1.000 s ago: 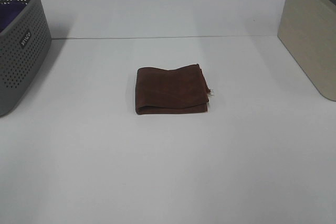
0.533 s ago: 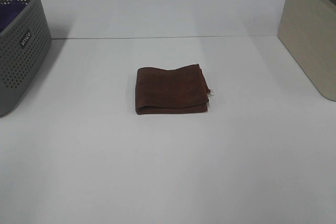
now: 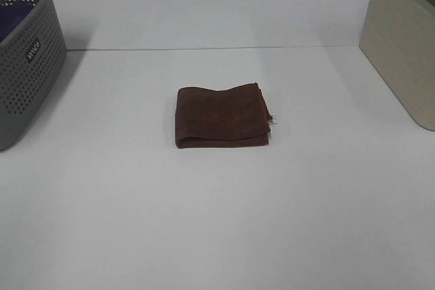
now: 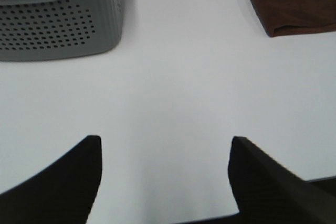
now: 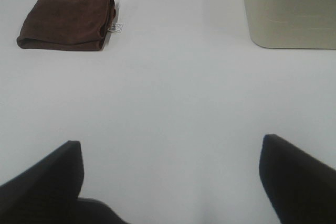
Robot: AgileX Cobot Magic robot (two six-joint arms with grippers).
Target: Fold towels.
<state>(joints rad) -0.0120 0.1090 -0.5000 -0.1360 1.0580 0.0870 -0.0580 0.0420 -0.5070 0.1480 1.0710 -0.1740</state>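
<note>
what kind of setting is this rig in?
Probably a lab tabletop staged for laundry folding: a plain white table, one folded brown towel in the middle, a grey perforated basket at the left and a beige bin at the right.

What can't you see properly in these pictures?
- Purple cloth in the grey basket: mostly hidden by the basket wall and cut off by the exterior high view's edge.
- Beige bin: cut off by that view's edge.
- Tag on the brown towel: print too small to read.
- Towel's layers: inner folds hidden.
- Both grippers: only fingertips show.
</note>
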